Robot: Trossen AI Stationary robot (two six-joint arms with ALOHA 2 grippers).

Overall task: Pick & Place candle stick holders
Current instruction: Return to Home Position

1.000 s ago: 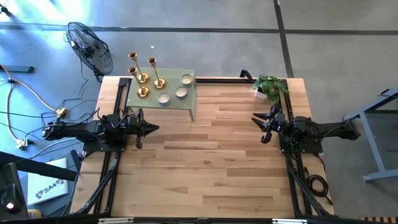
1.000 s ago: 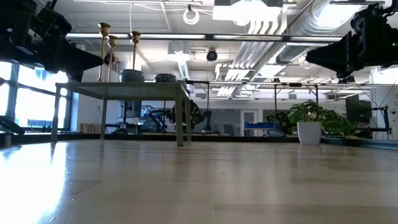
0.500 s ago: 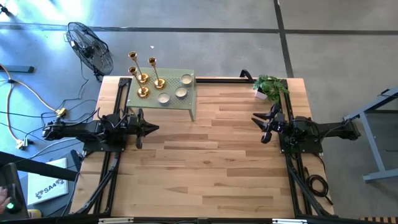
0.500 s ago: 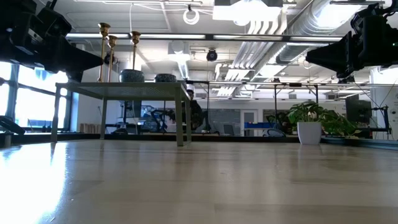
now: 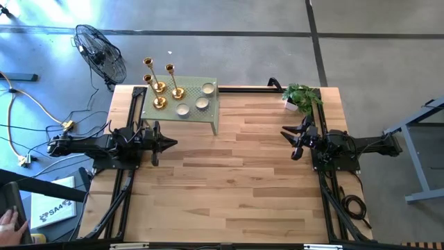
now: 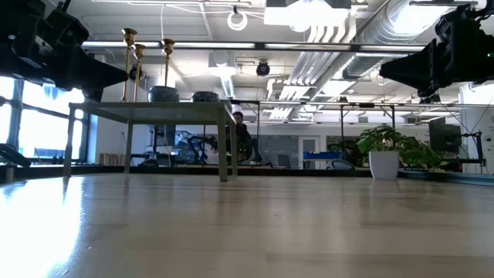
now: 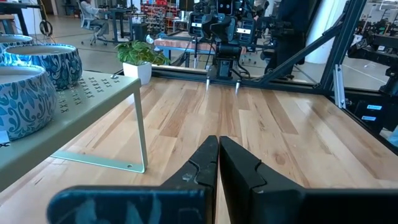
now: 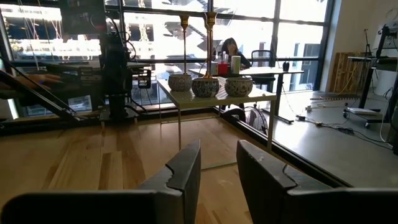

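Observation:
Three gold candle stick holders (image 5: 159,101) (image 5: 177,92) (image 5: 158,86) stand upright on their round bases on a pale green raised stand (image 5: 211,114) at the table's far left. In the low view their stems (image 6: 128,66) (image 6: 167,66) rise above the stand's top. My left gripper (image 5: 172,144) is shut and points level toward the table's middle, nearer than the stand; its wrist view shows the fingertips (image 7: 219,142) together. My right gripper (image 5: 288,139) stands open at the right side and points level toward the left, with nothing between its fingers (image 8: 217,152).
Three round patterned jars (image 5: 182,109) (image 5: 202,103) (image 5: 207,88) share the stand's top with the candle stick holders. A potted plant (image 5: 301,97) stands at the far right, close to my right gripper. Bare wood (image 5: 236,173) spans the middle and near side.
Both arms have kept still. A person's hand has come into the high view at the near left, off the table.

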